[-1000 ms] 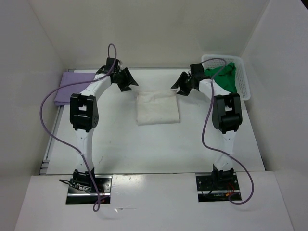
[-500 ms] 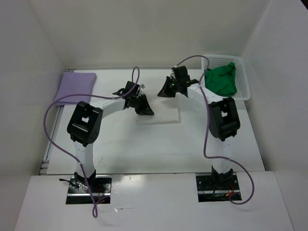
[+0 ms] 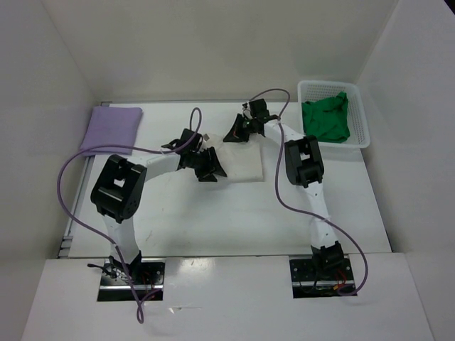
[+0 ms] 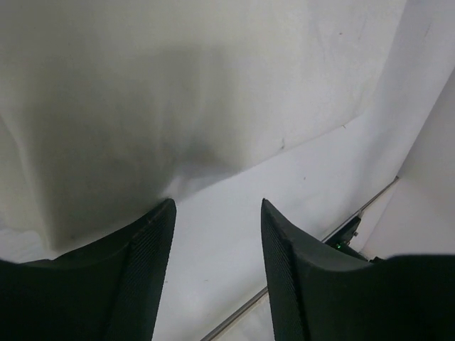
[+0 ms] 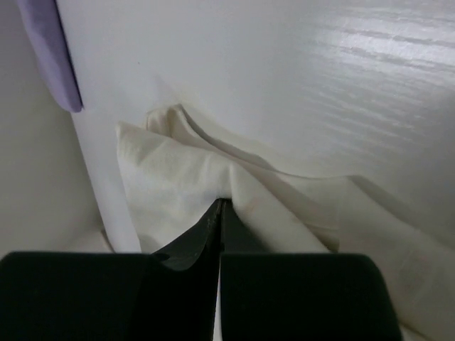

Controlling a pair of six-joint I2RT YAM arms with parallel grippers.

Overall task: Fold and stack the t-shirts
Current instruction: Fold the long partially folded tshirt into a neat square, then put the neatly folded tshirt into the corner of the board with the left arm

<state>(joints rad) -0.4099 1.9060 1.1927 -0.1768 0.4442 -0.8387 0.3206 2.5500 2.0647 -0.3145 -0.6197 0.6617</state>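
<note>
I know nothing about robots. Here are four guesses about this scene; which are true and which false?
1. The green shirt lies in the basket. True.
2. The right gripper holds the purple shirt. False: it is pinched shut on the off-white shirt; the purple shirt lies folded at the far left of the table, untouched.
3. The left gripper has its jaws apart. True: they are open at the off-white shirt's edge, with nothing between them.
4. The off-white shirt is stacked on the purple shirt. False: they lie apart, the off-white shirt in the middle of the table.
</note>
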